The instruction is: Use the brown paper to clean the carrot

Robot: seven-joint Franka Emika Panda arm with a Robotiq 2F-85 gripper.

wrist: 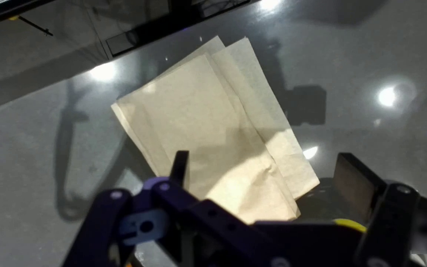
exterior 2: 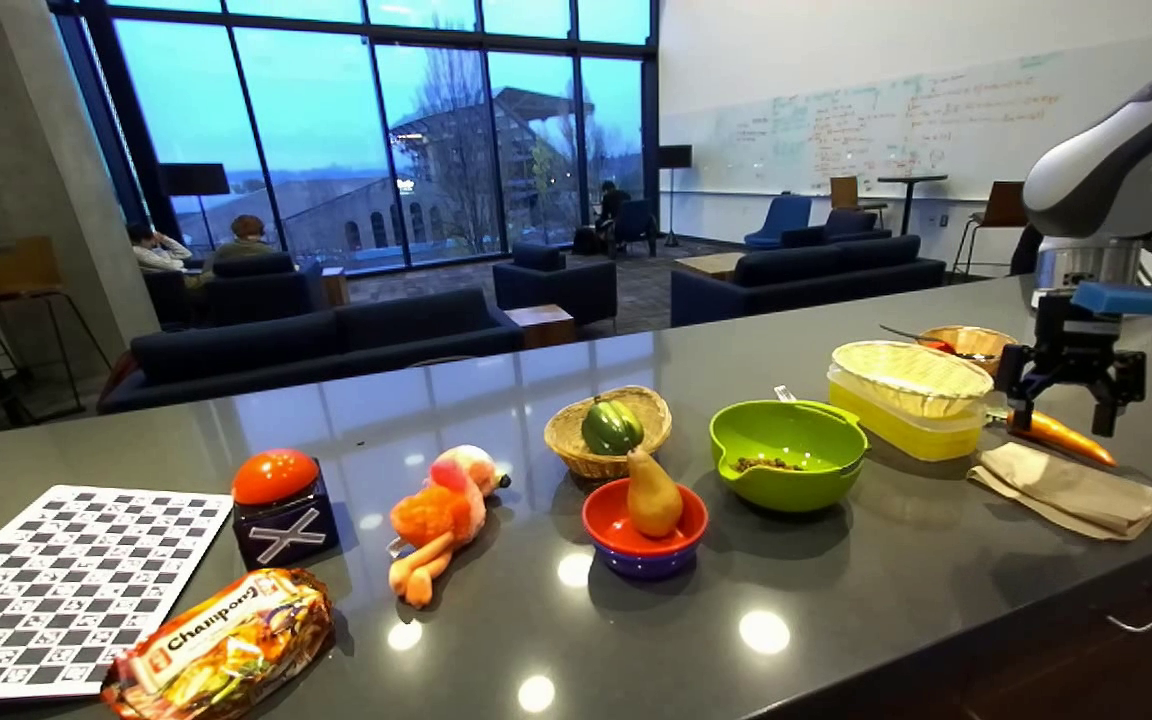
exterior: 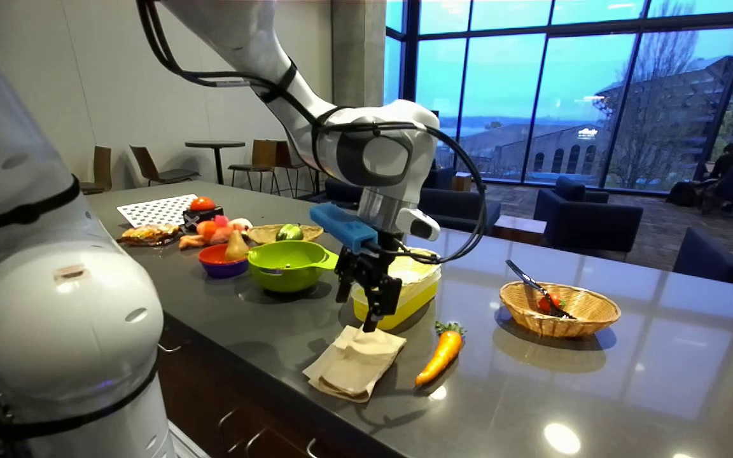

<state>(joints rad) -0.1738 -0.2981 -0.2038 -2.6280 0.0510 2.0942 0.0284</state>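
Note:
The brown paper (exterior: 354, 369) lies folded flat on the dark counter near its front edge. It also shows in an exterior view (exterior 2: 1066, 490) and fills the middle of the wrist view (wrist: 206, 107). The orange carrot (exterior: 441, 356), with a green top, lies on the counter beside the paper, apart from it; it also shows in an exterior view (exterior 2: 1061, 437). My gripper (exterior: 357, 313) is over the paper's rear part, fingers pointing down. In the wrist view its fingers (wrist: 263, 157) are wide apart with nothing held, and part of the paper shows between them.
A yellow tub (exterior: 414, 299) with a basket on top stands right behind the paper. A green bowl (exterior 2: 786, 455) and a red bowl with a pear (exterior 2: 651, 540) stand farther along. A wicker basket (exterior: 595, 324) with a black utensil stands past the carrot.

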